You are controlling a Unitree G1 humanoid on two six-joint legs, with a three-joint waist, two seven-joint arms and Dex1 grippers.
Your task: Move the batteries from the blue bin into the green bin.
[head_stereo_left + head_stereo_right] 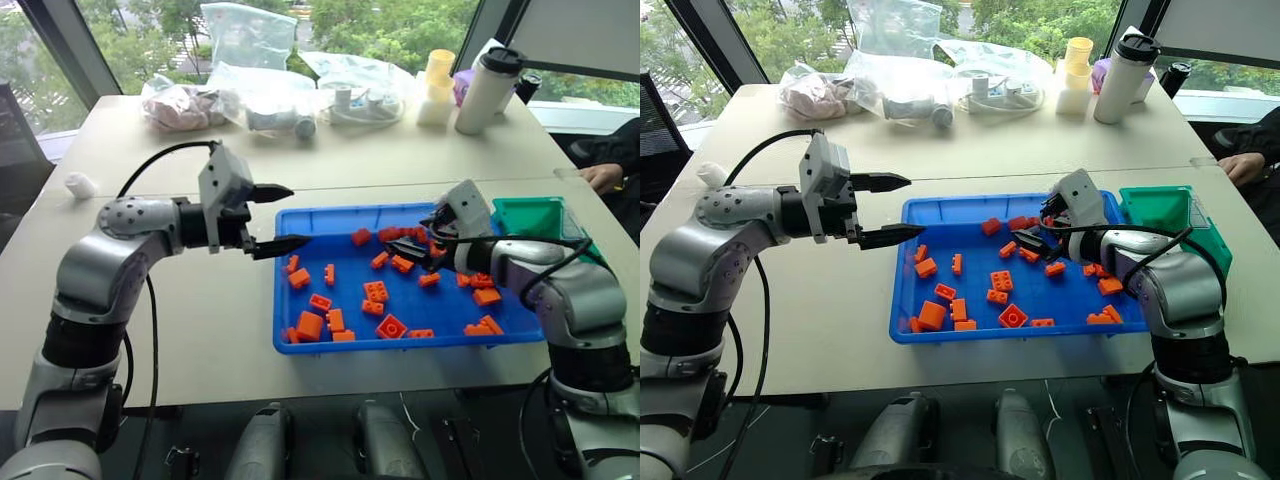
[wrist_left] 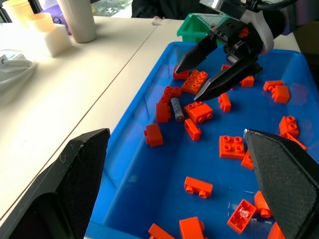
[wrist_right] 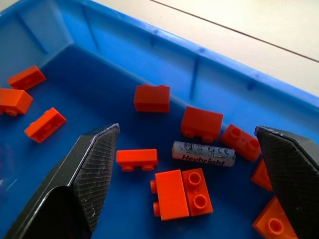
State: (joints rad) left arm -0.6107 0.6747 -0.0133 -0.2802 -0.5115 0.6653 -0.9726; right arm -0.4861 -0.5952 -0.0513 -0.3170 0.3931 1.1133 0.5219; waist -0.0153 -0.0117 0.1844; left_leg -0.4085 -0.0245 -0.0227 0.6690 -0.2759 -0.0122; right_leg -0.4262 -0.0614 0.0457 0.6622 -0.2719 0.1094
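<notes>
From the head views, the slim grey-silver metal battery among the orange plastic toy bricks is too small to make out, partly screened by the right claw. The small deep green plastic bin has its inside largely hidden by the right arm and its own walls. A person's hand is cut off at the picture's edge.

Blue bin, green bin, orange bricks, silver battery
</notes>
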